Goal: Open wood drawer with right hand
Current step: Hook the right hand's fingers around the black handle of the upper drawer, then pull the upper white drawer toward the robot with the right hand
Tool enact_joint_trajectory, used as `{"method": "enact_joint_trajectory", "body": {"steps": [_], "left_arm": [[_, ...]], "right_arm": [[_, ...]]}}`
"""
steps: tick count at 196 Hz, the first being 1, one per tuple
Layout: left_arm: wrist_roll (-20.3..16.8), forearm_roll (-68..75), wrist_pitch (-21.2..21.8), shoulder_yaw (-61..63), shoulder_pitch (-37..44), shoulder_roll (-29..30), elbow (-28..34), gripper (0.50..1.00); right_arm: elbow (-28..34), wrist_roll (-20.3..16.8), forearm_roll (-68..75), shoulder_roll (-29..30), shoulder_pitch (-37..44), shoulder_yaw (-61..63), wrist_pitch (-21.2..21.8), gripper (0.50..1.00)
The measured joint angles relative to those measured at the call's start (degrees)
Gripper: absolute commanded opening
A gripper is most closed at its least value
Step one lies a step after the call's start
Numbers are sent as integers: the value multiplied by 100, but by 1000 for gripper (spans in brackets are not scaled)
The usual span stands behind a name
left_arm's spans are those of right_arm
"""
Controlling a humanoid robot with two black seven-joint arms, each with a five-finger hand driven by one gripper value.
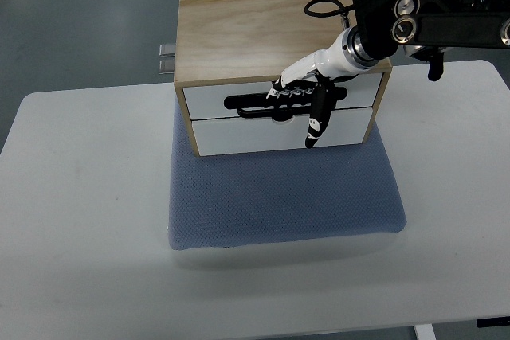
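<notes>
Wood drawer box sitting on blue mat on white desk. Right hand reaching in from right, fingers curling into black handle slot of upper drawer, thumb hanging over lower drawer. Both drawers sitting flush.

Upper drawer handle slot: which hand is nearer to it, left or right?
Right. The right hand is at the upper drawer front of the wood drawer box, fingers curled into the black handle slot. The left hand is not in view.
</notes>
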Motion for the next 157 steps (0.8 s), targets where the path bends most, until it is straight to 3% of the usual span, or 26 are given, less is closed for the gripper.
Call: {"method": "enact_joint_trajectory", "body": {"steps": [102, 157], "left_arm": [[0, 0, -3, 4, 0, 0, -1, 1000], [-3, 0, -2, 5, -1, 0, -2, 1000]], "right_arm": [[6, 10, 6, -50, -92, 12, 110, 940], [87, 10, 8, -130, 70, 10, 547, 942]]}}
